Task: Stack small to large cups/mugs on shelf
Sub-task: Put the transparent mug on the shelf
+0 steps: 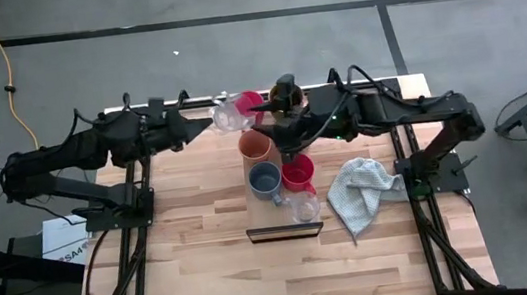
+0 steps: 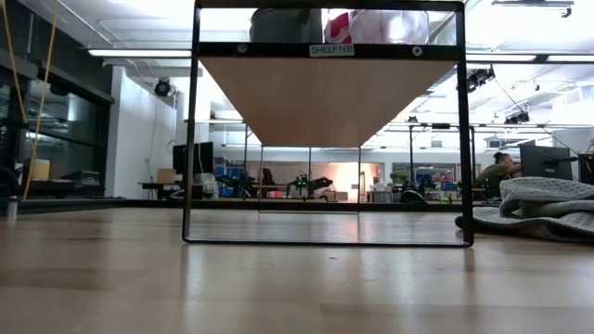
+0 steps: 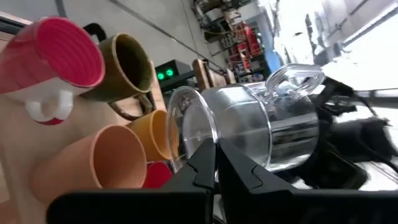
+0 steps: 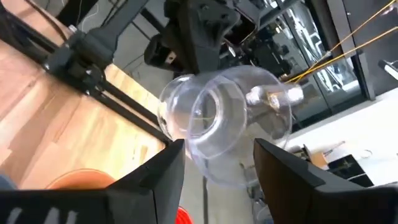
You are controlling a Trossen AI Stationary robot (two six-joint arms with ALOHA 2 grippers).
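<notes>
My left gripper (image 1: pixel 220 120) is shut on a clear glass cup (image 1: pixel 229 114) and holds it in the air at the shelf's far end. My right gripper (image 4: pixel 217 165) is open just in front of that cup (image 4: pixel 217 118), with a finger on either side of it and neither touching it. On the shelf (image 1: pixel 286 230) stand a red mug (image 1: pixel 250 102), an olive mug (image 1: pixel 287 92), an orange mug (image 1: pixel 256 145), a blue mug (image 1: pixel 265 179), a second red mug (image 1: pixel 298 173) and a second glass cup (image 1: pixel 303 206). My left gripper pinches the glass cup's wall at the rim (image 3: pixel 208 134) between its two fingers (image 3: pixel 202 163). The fingers come nearly level from the table's left. The cup is held with its walls nearly vertical and its handle (image 3: pixel 292 78) toward the far side, clear of the shelf and the other mugs.
A pale grey cloth (image 1: pixel 360 191) lies crumpled on the table to the right of the shelf. The shelf's board sits on a dark metal frame (image 2: pixel 190 139) raised above the tabletop. Bare wood lies to the left of the shelf and toward the near edge.
</notes>
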